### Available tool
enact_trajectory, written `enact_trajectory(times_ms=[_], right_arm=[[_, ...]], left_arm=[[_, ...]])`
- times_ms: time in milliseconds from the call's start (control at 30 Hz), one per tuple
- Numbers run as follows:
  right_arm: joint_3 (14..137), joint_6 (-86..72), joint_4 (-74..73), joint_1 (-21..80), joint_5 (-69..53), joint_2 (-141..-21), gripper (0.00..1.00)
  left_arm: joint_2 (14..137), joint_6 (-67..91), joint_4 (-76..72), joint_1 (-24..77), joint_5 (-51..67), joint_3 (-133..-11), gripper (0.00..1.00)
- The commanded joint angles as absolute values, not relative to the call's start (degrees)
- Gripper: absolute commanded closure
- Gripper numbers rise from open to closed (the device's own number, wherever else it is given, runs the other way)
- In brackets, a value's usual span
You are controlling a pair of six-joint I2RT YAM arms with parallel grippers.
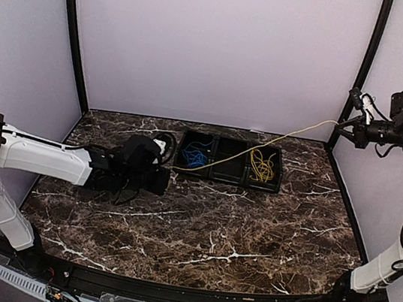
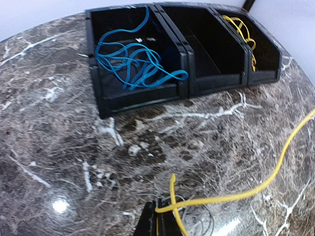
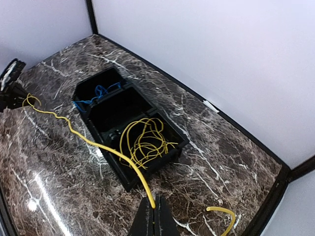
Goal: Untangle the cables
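One long yellow cable [image 1: 263, 146] runs taut through the air from my left gripper [image 1: 170, 171], low over the table, up to my right gripper [image 1: 340, 128] raised at the far right. In the left wrist view the left gripper [image 2: 161, 216] is shut on this yellow cable [image 2: 275, 172] near one end, where a short tip sticks up. The right gripper [image 3: 155, 212] is shut on the yellow cable [image 3: 88, 140], and the free end [image 3: 224, 211] curls beside it.
A black three-compartment tray [image 1: 227, 179] sits at the back middle of the marble table. Blue cables [image 1: 195, 155] fill its left compartment and a bundle of yellow cables [image 1: 262, 165] its right one; the middle one looks bare. Walls enclose the table.
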State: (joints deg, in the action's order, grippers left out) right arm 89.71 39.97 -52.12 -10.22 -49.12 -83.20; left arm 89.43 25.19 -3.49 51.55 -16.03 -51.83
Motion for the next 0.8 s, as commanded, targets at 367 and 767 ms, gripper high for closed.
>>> enact_trajectory(times_ms=[367, 767], right_arm=[[85.1, 27.8, -33.7, -1.9, -38.8, -89.1, 1.00], [87.5, 24.2, -31.6, 7.3, -36.0, -104.1, 1.00]], left_arm=[[104.1, 18.9, -11.8, 48.7, 1.8, -75.8, 1.00], [130.9, 28.8, -17.9, 48.7, 8.1, -109.1, 1.00]])
